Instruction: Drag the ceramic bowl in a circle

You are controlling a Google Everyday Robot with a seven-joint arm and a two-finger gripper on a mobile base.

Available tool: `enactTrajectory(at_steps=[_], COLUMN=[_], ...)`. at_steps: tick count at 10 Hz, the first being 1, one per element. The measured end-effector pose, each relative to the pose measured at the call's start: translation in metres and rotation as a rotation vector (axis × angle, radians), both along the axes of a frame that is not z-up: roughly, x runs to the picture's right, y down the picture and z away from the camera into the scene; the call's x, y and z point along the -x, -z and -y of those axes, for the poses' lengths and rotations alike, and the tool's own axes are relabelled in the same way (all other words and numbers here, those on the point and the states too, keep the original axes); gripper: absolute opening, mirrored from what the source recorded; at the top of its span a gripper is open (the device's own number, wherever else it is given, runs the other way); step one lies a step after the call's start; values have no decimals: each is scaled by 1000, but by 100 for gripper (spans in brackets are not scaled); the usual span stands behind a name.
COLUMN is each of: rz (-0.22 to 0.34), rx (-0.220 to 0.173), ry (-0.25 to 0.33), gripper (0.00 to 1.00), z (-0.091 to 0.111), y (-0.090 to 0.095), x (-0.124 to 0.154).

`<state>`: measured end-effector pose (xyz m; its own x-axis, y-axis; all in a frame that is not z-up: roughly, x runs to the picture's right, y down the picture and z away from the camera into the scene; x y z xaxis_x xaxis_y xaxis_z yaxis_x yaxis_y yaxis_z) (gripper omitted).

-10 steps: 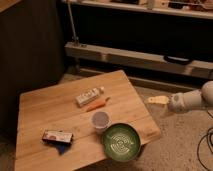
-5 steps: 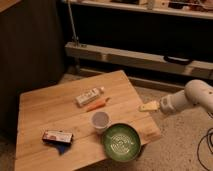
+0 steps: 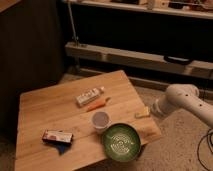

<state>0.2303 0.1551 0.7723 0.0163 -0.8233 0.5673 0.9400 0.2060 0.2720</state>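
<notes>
One table [image 3: 50,107] | arm [image 3: 182,100] in from the right | bowl [image 3: 121,142] on near right corner, just beside cup [image 3: 100,120] | gripper [image 3: 142,112] above right edge; bowl lies near, toward me and left of it | whether gripper is wide or closed, cannot tell

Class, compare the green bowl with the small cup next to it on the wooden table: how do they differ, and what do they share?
The ceramic bowl is wide and shallow; the cup is small and narrow. The bowl is green with pale rings; the cup is plain whitish. Both are round, upright, on the table. The pincer is to their right, at the table's edge.
</notes>
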Motion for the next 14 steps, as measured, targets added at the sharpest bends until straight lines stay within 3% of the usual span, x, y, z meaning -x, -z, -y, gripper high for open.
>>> enactTrajectory(at_steps=[3, 6, 12, 14], rz=[37, 24, 20, 88], rx=[25, 48, 48, 62], ry=[14, 15, 7, 27], gripper=[80, 80, 80, 80], z=[-5, -15, -15, -23], y=[1, 0, -2, -9], x=[3, 2, 1, -1])
